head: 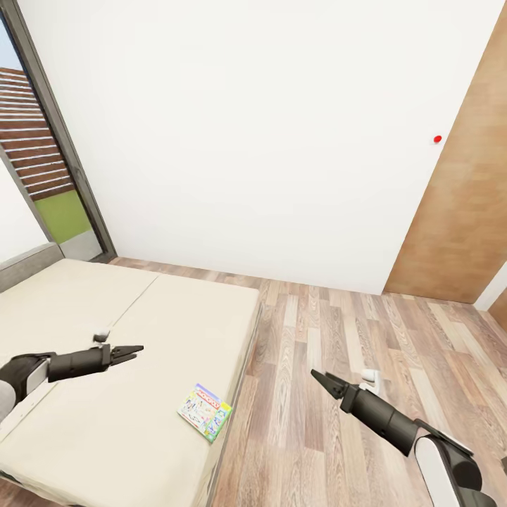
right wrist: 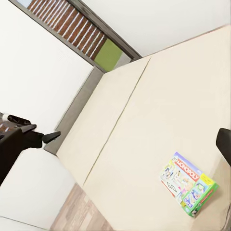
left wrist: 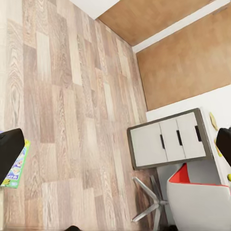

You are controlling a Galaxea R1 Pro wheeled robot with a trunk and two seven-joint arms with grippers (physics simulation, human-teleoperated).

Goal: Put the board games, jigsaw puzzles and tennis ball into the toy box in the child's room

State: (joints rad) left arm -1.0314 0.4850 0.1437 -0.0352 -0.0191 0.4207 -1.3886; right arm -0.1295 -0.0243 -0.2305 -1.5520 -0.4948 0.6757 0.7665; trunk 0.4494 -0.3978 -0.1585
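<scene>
The purple-green Monopoly board game [head: 205,412] lies flat on the cream bed [head: 141,317], close to its right edge. It also shows in the right wrist view [right wrist: 188,183], and its edge shows in the left wrist view [left wrist: 14,168]. My left gripper [head: 137,350] hovers over the bed to the left of the box, open and empty. My right gripper [head: 318,378] hangs over the wood floor to the right of the bed, open and empty. The table's white three-drawer unit [left wrist: 168,139] appears in the left wrist view. Toy box and jigsaw puzzles are out of view; the tennis ball shows in part in the left wrist view.
A white wall with a red round button [head: 437,139] faces me, with a wooden door [head: 458,211] to its right. A dark-framed glass door [head: 49,162] stands at the left. A grey chair with a red seat [left wrist: 192,197] stands by the drawer unit.
</scene>
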